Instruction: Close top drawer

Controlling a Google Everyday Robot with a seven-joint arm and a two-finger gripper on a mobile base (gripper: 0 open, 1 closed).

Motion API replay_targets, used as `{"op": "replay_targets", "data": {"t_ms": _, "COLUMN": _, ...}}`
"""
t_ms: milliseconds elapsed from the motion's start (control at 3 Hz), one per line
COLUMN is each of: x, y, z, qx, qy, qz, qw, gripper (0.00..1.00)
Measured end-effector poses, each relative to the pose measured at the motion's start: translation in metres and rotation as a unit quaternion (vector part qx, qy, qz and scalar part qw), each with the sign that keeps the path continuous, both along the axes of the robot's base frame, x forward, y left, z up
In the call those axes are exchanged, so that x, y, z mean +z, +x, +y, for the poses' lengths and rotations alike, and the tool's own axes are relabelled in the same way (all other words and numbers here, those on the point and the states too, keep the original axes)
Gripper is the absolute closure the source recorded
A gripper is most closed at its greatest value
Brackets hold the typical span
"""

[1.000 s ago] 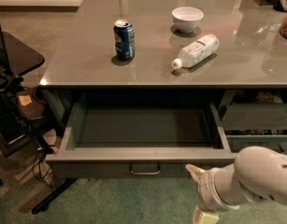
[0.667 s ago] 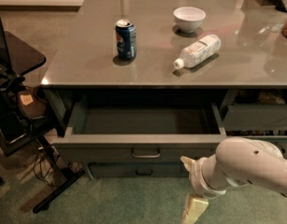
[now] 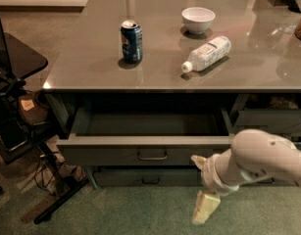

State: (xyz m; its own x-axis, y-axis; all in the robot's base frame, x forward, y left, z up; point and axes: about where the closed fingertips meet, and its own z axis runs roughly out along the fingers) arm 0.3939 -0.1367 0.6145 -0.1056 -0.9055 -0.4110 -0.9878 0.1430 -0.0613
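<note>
The top drawer [image 3: 106, 151] is partly open under the grey counter [image 3: 91, 67]. Its dark grey-green front carries a small bail handle [image 3: 152, 155], and a strip of its dark inside [image 3: 150, 124] shows. My gripper [image 3: 201, 185] is at the lower right of the drawer front, on a white arm [image 3: 258, 155] coming in from the right. Its fingers are spread: the upper fingertip [image 3: 197, 160] is at the bottom edge of the drawer front, and the lower fingertip [image 3: 205, 209] hangs over the green carpet. It holds nothing.
On the counter stand a blue soda can [image 3: 132, 40] and a white bowl [image 3: 198, 19], and a plastic bottle [image 3: 207, 53] lies on its side. A lower drawer front [image 3: 115, 176] sits beneath. A narrower drawer [image 3: 267, 119] is at right. A black stand [image 3: 17, 58] with cables is at left.
The top drawer has slid inward, so less of its inside shows. My gripper has moved left, towards the drawer front.
</note>
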Motion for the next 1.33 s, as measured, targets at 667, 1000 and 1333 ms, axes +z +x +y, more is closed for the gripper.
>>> {"op": "replay_targets", "data": {"t_ms": 667, "x": 0.017, "y": 0.045, "z": 0.003, "qx": 0.002, "qy": 0.011, "qz": -0.009, "qw": 0.9999, "gripper": 0.00}}
{"op": "replay_targets", "data": {"t_ms": 1000, "x": 0.024, "y": 0.084, "z": 0.026, "qx": 0.004, "qy": 0.007, "qz": -0.012, "qw": 0.9999, "gripper": 0.00}}
{"op": "replay_targets", "data": {"t_ms": 1333, "x": 0.024, "y": 0.092, "z": 0.032, "qx": 0.004, "qy": 0.006, "qz": -0.013, "qw": 0.9999, "gripper": 0.00}}
